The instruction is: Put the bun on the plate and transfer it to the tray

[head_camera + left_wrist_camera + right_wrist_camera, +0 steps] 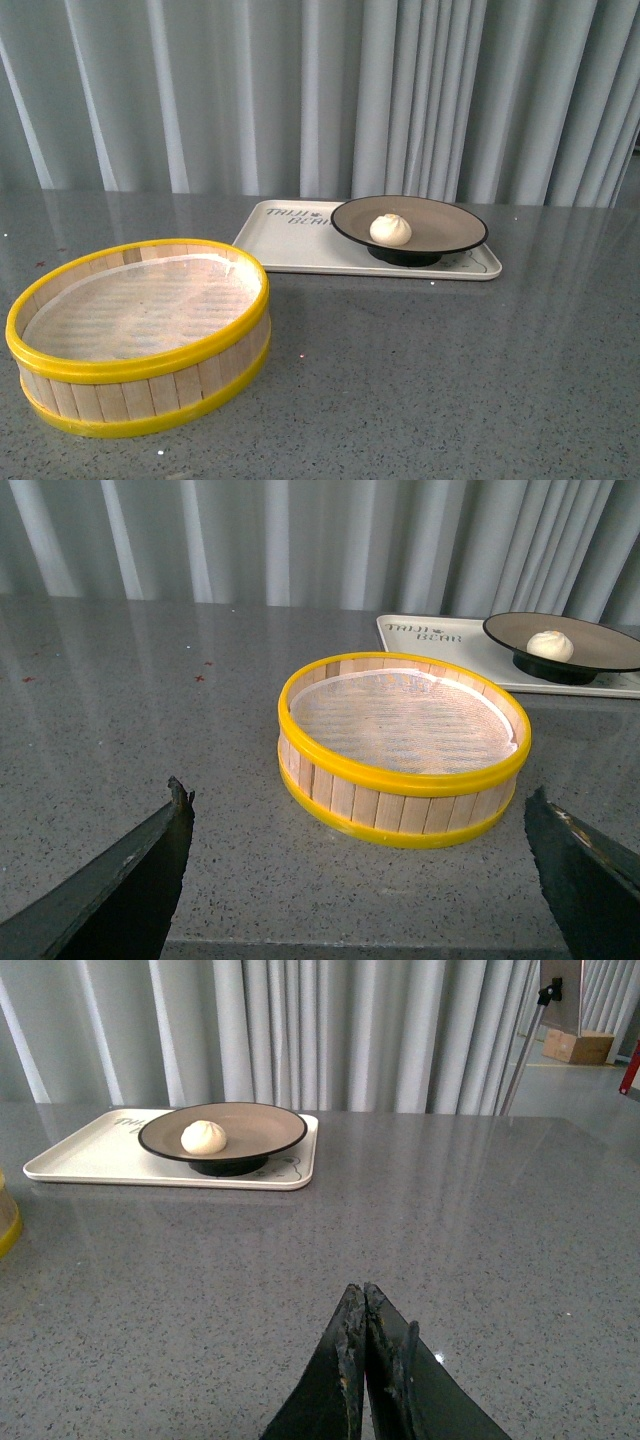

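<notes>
The cream-white bun (390,229) lies inside the black-rimmed beige plate (450,222), and the plate stands on the cream tray (280,240) at the back of the grey table. The same bun (203,1137), plate (270,1125) and tray (80,1155) show in the right wrist view, well ahead of my right gripper (360,1295), which is shut with nothing in it. In the left wrist view my left gripper (358,798) is open and empty above the table, short of the steamer, with the bun (550,645) on the plate (610,645) far beyond. Neither gripper shows in the front view.
A round yellow-rimmed wooden steamer basket (140,335) sits at the front left, holding nothing, and also shows as the basket (404,748) in the left wrist view. Grey curtains hang behind the table. A stand and a cardboard box (575,1045) are off to the right.
</notes>
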Motion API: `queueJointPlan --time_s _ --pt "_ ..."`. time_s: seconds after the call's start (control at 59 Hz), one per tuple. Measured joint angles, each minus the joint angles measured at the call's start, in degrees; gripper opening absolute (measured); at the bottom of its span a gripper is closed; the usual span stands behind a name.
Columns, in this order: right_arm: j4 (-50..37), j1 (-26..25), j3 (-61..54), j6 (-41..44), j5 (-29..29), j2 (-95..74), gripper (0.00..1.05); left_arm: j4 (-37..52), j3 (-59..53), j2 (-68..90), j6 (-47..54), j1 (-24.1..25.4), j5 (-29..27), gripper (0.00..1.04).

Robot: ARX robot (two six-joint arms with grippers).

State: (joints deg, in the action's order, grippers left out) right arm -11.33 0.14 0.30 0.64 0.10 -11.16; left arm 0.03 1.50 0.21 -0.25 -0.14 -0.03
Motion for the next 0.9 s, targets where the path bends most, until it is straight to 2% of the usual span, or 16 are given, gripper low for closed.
queueJointPlan --time_s 0.119,0.203,0.407,0.881,0.898 --pt "2.2 0.0 0.0 0.0 0.0 2.1 0.02 0.0 0.0 0.0 0.0 0.0 0.0 0.98" --pt "10.7 0.0 0.0 0.0 -0.1 8.7 0.02 0.0 0.0 0.0 0.0 0.0 0.0 0.98" --pt "11.3 0.0 0.0 0.0 -0.1 10.9 0.04 0.0 0.0 0.0 0.0 0.0 0.0 0.98" --pt "11.3 0.0 0.0 0.0 -0.1 10.9 0.86 0.0 0.0 0.0 0.0 0.0 0.0 0.98" --pt "11.3 0.0 0.0 0.0 -0.1 10.9 0.91 0.0 0.0 0.0 0.0 0.0 0.0 0.98"
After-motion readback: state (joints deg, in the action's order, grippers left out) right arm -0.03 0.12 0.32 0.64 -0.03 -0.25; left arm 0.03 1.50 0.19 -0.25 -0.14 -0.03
